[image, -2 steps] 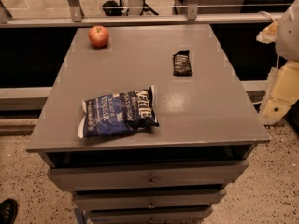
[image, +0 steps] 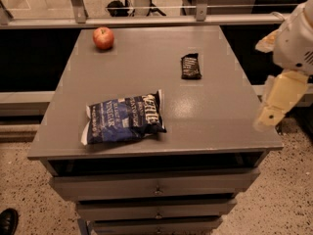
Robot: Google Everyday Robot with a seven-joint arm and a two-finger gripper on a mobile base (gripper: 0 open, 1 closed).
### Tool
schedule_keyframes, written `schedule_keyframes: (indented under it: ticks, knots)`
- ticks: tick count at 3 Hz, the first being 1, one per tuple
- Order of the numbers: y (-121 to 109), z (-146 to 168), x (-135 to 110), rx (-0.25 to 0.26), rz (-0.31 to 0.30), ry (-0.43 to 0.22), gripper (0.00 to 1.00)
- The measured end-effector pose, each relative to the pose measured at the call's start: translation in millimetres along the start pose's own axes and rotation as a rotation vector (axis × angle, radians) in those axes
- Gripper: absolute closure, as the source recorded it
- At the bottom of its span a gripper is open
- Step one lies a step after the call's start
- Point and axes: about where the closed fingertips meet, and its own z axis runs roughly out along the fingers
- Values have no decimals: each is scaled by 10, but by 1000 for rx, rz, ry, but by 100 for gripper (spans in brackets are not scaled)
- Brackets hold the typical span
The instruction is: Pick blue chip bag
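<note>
The blue chip bag [image: 123, 119] lies flat on the grey table [image: 215, 116], near the front left, with white lettering and white sealed ends. My gripper [image: 274, 106] hangs at the right edge of the view, just off the table's right front corner, cream-coloured under a white arm. It is well to the right of the bag and holds nothing that I can see.
A red apple [image: 103, 37] sits at the table's back left. A small black snack packet [image: 190, 66] lies at the back right. The table has drawers [image: 156, 187] below its front edge. A railing [image: 146, 19] runs behind it. A black shoe [image: 7, 221] is at the bottom left.
My arm and gripper have moved a little to the left, toward the table's right edge. The bag, apple and packet have not moved.
</note>
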Motion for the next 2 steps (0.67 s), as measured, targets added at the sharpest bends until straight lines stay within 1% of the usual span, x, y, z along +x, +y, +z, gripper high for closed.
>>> schedule_keyframes:
  ticks: [1, 2]
  knots:
    - [-20, 651, -357, -82, 47, -133, 0]
    - [-46, 1001, -618, -113, 69, -216, 0]
